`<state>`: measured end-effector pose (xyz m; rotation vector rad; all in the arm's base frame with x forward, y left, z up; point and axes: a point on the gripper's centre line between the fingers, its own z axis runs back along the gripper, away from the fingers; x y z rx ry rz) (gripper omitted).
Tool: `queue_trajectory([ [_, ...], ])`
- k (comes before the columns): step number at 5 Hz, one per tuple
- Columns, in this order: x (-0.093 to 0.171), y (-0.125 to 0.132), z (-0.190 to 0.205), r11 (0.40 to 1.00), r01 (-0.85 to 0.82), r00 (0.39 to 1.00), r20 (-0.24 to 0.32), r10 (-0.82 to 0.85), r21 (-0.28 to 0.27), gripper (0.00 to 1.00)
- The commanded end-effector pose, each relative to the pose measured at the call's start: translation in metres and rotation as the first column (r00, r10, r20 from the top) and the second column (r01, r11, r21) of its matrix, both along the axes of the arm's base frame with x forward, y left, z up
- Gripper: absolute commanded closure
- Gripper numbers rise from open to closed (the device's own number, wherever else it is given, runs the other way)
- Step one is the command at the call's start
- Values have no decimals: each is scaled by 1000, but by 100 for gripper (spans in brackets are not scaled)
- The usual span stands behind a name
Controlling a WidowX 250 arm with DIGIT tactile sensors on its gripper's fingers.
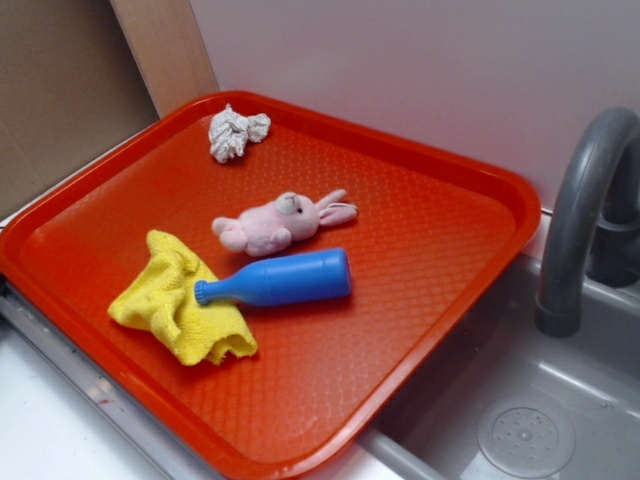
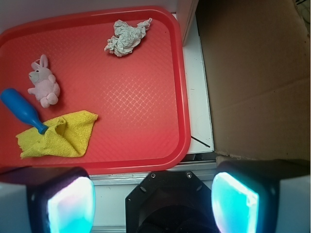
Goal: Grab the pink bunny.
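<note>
The pink bunny (image 1: 276, 222) lies on its side near the middle of the red tray (image 1: 450, 200), ears pointing right. In the wrist view the pink bunny (image 2: 43, 83) shows at the tray's left side, far from my gripper (image 2: 153, 204). The gripper hangs high over the tray's near edge and the white counter, open, with nothing between its glowing pads (image 2: 70, 206). It does not appear in the exterior view.
A blue bottle (image 1: 280, 279) lies just in front of the bunny, its neck on a yellow cloth (image 1: 180, 300). A crumpled white paper wad (image 1: 235, 132) sits at the tray's far corner. A grey sink (image 1: 520, 420) and faucet (image 1: 580, 210) stand right; cardboard (image 2: 257, 77) borders the tray.
</note>
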<state>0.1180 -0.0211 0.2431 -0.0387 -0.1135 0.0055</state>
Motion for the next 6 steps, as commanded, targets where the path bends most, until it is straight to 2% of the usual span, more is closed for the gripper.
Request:
queue_trajectory([
  [1, 0, 0, 0, 1000, 0, 1000, 0, 0, 0, 0],
  [3, 31, -80, -6, 986, 161, 980, 121, -156, -36, 0],
  [4, 53, -112, -24, 973, 221, 962, 175, -208, -62, 0],
  [5, 75, -137, -46, 975, 219, 965, 155, -212, -31, 0],
  [6, 88, -155, -61, 968, 250, 959, 143, -244, -30, 0],
])
